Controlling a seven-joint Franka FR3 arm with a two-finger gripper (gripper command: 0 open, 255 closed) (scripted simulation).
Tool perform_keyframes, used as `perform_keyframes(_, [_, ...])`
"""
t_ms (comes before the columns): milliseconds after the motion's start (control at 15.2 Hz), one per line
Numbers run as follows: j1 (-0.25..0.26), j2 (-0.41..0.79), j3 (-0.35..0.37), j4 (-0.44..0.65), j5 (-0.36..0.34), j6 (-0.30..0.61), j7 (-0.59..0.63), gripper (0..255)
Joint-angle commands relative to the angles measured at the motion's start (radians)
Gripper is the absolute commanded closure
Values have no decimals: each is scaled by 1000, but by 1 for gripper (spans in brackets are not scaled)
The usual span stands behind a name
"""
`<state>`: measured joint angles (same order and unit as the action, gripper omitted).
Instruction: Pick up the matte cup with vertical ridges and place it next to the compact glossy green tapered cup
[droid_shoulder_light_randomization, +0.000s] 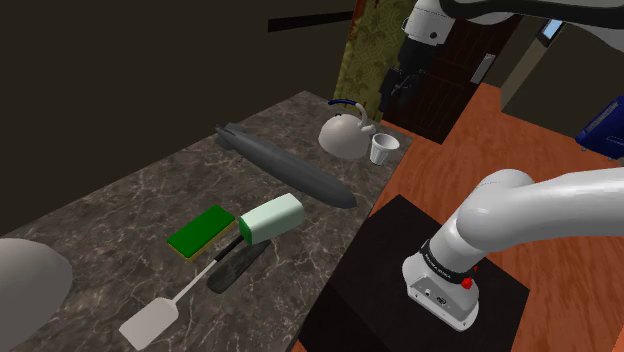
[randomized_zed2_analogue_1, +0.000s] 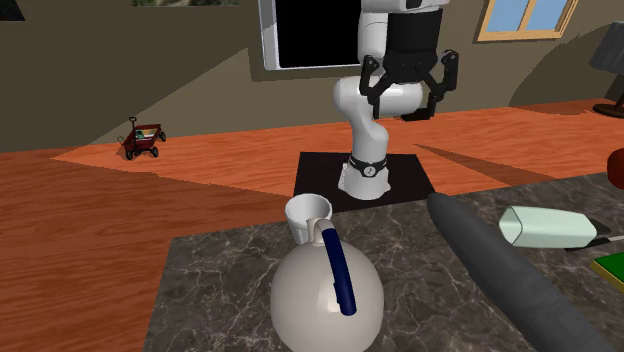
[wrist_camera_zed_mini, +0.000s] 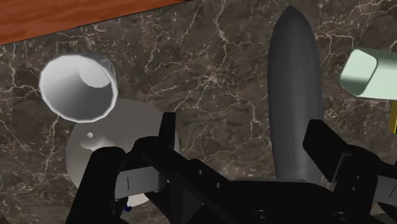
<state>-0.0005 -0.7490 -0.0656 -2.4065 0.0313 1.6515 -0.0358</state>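
Note:
A small white cup (droid_shoulder_light_randomization: 385, 148) stands upright near the marble counter's edge, right beside a white kettle (droid_shoulder_light_randomization: 345, 130) with a blue handle. A pale green tapered cup (droid_shoulder_light_randomization: 272, 218) lies on its side farther along the counter. My gripper (droid_shoulder_light_randomization: 398, 88) hangs high above the white cup and kettle, open and holding nothing. In the second exterior view the gripper (randomized_zed2_analogue_1: 410, 85) is spread wide behind the white cup (randomized_zed2_analogue_1: 308, 215). The wrist view looks down past the gripper (wrist_camera_zed_mini: 242, 137) on the white cup (wrist_camera_zed_mini: 79, 89), the kettle (wrist_camera_zed_mini: 108, 146) and the green cup (wrist_camera_zed_mini: 372, 73).
A long dark grey torpedo-shaped thing (droid_shoulder_light_randomization: 285, 165) lies between the kettle and the green cup. A green sponge (droid_shoulder_light_randomization: 200, 230), a dark handle (droid_shoulder_light_randomization: 235, 265) and a white spatula (droid_shoulder_light_randomization: 150, 320) lie beyond. A grey rounded thing (droid_shoulder_light_randomization: 25, 285) sits at the counter's far end.

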Motion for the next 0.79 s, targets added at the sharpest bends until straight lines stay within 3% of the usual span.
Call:
perform_keyframes(0, [0, 0, 0, 0, 0, 0, 0, 0])
perform_keyframes(726, [-59, 168, -256, -72, -74, 221, -290, 0])
